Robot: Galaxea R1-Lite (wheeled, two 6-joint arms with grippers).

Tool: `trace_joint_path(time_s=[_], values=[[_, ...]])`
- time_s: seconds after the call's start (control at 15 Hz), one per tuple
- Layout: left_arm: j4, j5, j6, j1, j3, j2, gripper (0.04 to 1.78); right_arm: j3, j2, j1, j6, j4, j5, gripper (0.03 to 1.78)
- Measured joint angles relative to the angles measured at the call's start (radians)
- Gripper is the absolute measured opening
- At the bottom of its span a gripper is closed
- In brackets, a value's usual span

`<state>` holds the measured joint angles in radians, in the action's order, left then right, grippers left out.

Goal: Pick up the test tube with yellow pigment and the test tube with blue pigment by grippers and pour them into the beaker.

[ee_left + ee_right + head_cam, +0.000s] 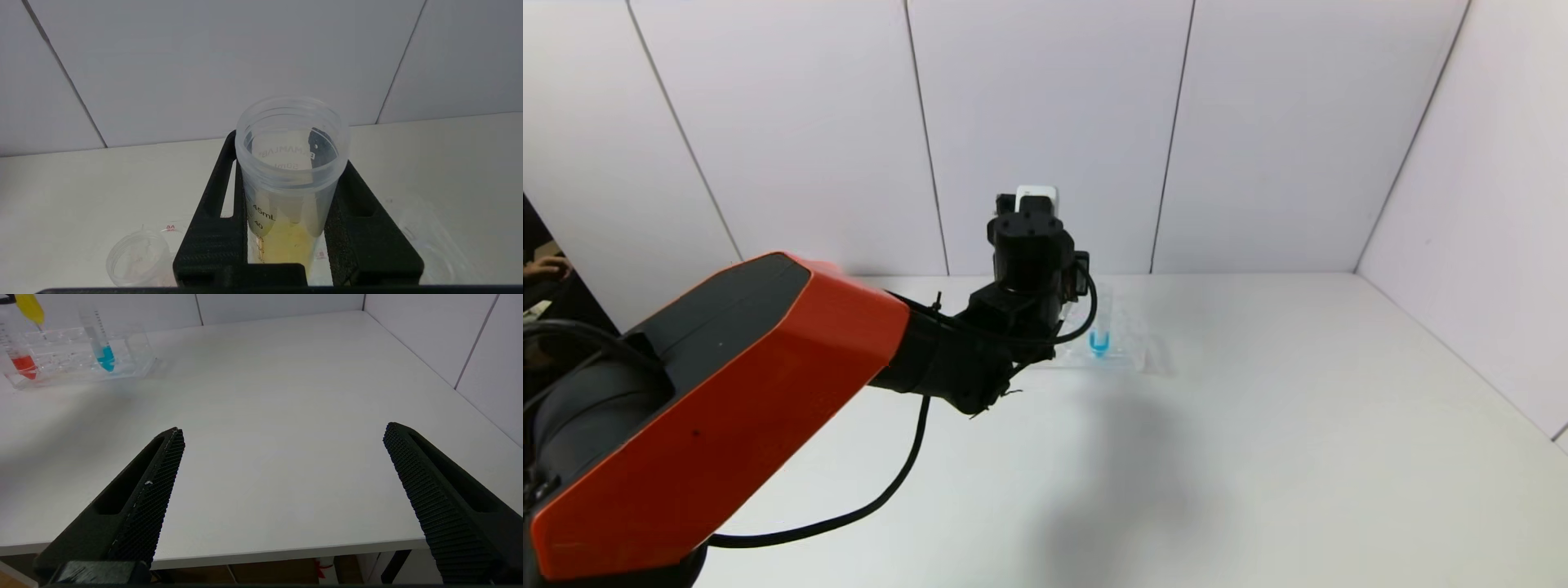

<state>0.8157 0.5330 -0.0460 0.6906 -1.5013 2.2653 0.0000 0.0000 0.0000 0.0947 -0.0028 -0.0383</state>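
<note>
The left gripper (286, 232) squeezes the yellow tube (291, 179), holding it up above the rack (81, 355). The blue tube (102, 347) stands in the rack — the right gripper (282, 457) waits wide open, empty.

In the head view the left arm hides most of the clear tube rack (1123, 351), the left claw's fingers and whatever they grip. The right wrist view cuts off the yellow-tipped tube (29, 308) at the top edge. The beaker appears nowhere.
</note>
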Motion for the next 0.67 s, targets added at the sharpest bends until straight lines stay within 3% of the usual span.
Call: trace_joint_path(time_s=[0.67], values=[[-0.194,0.007,0.038,0.021,-0.034,-0.197,0.53,0.000,0.000,0.000,0.000,0.000,0.000,1.77]])
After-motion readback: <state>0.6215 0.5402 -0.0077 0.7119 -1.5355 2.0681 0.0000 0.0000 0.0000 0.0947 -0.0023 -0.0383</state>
